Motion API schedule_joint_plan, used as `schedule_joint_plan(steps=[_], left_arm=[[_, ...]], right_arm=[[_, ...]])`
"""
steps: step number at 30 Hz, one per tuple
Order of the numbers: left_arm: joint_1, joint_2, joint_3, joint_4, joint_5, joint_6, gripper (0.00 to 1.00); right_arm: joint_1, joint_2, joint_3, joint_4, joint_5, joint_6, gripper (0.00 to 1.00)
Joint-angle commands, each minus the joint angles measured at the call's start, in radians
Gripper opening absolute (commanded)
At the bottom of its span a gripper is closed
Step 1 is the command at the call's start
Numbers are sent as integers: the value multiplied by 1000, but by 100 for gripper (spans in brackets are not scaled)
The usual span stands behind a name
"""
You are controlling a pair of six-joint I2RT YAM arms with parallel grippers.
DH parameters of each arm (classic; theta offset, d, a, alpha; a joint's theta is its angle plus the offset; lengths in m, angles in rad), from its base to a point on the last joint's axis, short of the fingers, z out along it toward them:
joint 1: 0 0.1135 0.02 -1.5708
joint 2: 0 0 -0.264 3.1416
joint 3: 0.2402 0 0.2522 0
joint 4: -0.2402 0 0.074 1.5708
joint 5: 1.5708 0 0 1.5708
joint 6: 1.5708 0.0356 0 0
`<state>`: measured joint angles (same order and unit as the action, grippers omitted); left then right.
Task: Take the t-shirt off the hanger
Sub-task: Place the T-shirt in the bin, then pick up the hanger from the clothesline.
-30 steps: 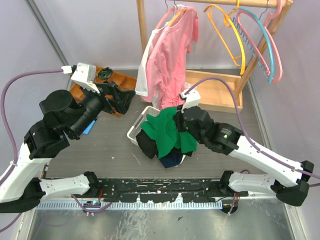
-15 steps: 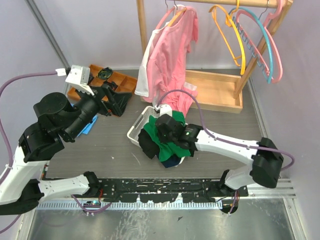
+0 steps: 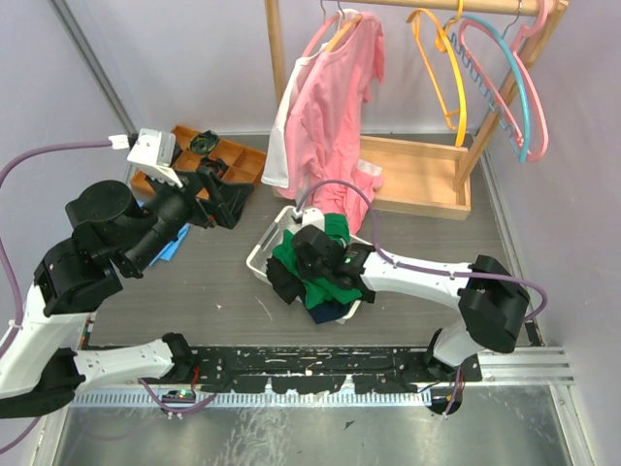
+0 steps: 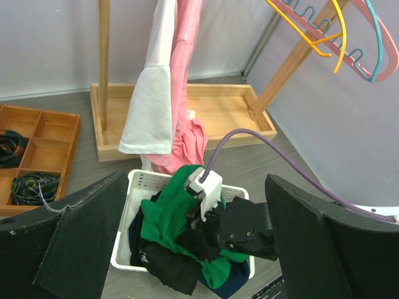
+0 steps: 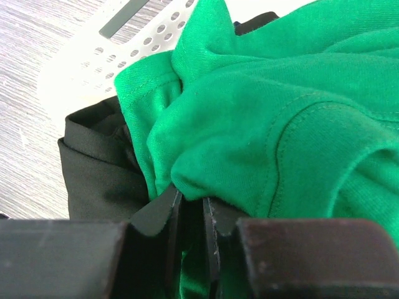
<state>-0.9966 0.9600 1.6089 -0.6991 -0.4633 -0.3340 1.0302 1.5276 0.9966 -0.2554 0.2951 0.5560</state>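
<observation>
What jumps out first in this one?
The pink t-shirt is on its hanger on the wooden rack at the back, with neither hand on it. Below it, the right hand is pinched on a green garment heaped with dark clothes in the white basket. The left hand hangs open off to the left.

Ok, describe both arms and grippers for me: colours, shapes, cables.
Both arms are built alike: white link shells joined by rounded black joint housings. The left arm and right arm each carry a purple cable to a small white camera block at the wrist. The left gripper and right gripper are black; the left's fingers are broad with matte, grainy faces.
</observation>
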Motion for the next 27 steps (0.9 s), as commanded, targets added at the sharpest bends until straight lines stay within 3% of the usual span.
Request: schedule_joint_plan(steps=[1, 7, 14, 19, 25, 27], left_arm=[[2, 5, 23, 15, -6, 17, 98], [1, 27, 9, 58, 12, 32, 98], [2, 61, 9, 97, 42, 40, 98], [2, 73, 16, 108, 45, 47, 98], [2, 56, 8, 100, 36, 41, 98], [1, 48, 5, 94, 34, 31, 98]], right_arm=[[4, -55, 31, -130, 24, 20, 26], [4, -211, 200, -278, 109, -19, 46], [5, -270, 461, -387, 152, -95, 51], [4, -252, 613, -359, 225, -158, 52], [2, -148, 802, -244, 460, -255, 60], [-14, -83, 908, -279, 498, -243, 60]])
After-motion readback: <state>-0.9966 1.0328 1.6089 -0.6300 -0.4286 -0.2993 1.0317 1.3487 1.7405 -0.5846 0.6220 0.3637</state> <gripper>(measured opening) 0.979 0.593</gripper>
